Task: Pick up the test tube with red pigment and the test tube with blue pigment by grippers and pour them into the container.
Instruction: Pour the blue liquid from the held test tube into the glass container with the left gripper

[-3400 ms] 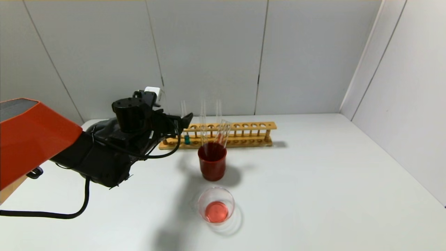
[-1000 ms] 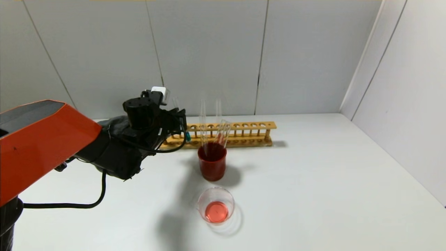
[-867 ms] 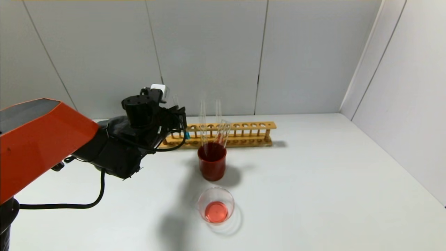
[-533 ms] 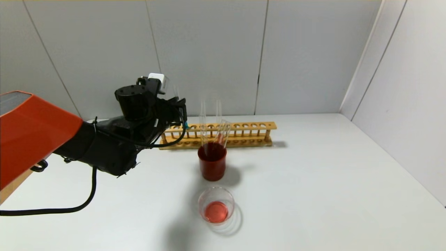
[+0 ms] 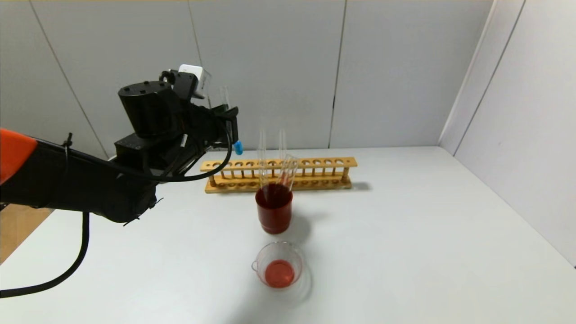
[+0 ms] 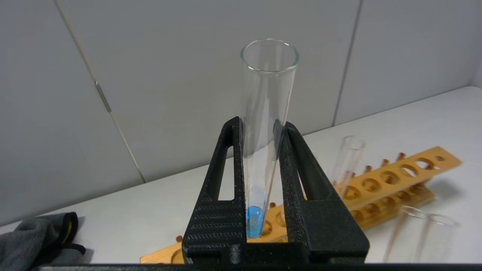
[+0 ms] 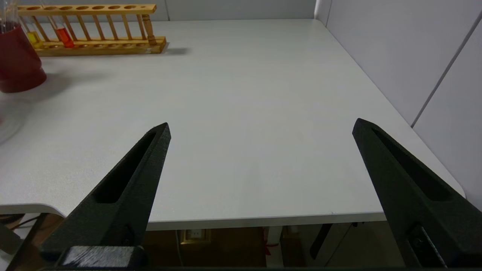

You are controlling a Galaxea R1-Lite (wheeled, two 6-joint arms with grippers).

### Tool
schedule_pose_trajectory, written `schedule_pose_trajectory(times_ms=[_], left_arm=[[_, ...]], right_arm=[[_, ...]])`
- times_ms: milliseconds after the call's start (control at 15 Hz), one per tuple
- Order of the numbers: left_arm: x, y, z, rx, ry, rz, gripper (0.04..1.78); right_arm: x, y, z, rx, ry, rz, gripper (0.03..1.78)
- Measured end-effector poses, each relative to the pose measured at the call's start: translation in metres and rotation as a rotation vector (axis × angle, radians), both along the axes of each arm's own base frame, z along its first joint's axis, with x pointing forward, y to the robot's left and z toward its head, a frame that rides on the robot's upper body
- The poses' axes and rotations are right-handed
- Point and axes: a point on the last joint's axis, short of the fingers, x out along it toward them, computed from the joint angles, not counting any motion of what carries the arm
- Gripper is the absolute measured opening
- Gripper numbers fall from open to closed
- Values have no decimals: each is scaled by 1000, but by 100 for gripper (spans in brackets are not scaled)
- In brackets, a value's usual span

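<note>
While the left tool [image 6: 260, 210] is clamped on the test tube with blue pigment [image 6: 263, 150], holding it upright and clear above the wooden rack [image 5: 279, 174], the blue half of the job looks about halfway through: picked up, not yet poured. From the tabletop's [image 5: 405, 234] centre, the lifted tube hangs toward 10 o'clock, and the container [image 5: 279, 264] sits toward 6 o'clock, just in front of the dark-red cup [image 5: 274, 211]. Red liquid already lies in the container, and empty-looking tubes lean in the cup, so the red pour seems done. However, the right wrist view shows a tube with orange-red liquid [image 7: 63, 34] in the rack beside a yellow one [image 7: 34, 37], so I cannot say which red tube was meant. The right tool [image 7: 260, 131], jaws wide apart, idles at the tabletop's near right edge. What remains is carrying the blue tube over the container and tipping it.
</note>
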Motion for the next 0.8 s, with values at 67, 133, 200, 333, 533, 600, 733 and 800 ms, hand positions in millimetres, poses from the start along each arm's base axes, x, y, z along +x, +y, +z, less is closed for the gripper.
schedule_pose_trajectory(times_ms=[67, 133, 200, 333, 533, 600, 733, 800], left_arm=[[-6, 2, 6, 1, -2, -2, 33], [-12, 4, 11, 8, -5, -2, 33], [-18, 6, 16, 20, -7, -3, 33], [-32, 11, 26, 29, -11, -4, 33], [-55, 21, 38, 46, -36, 2, 33], [-62, 25, 39, 62, -44, 4, 33], [-77, 32, 41, 80, -39, 8, 33], [-85, 35, 41, 89, -22, 7, 33]], right_arm=[[0, 0, 0, 0, 0, 0, 170], [0, 0, 0, 0, 0, 0, 170], [0, 0, 0, 0, 0, 0, 170], [0, 0, 0, 0, 0, 1, 170], [0, 0, 0, 0, 0, 0, 170], [0, 0, 0, 0, 0, 0, 170], [0, 0, 0, 0, 0, 0, 170], [0, 0, 0, 0, 0, 0, 170]])
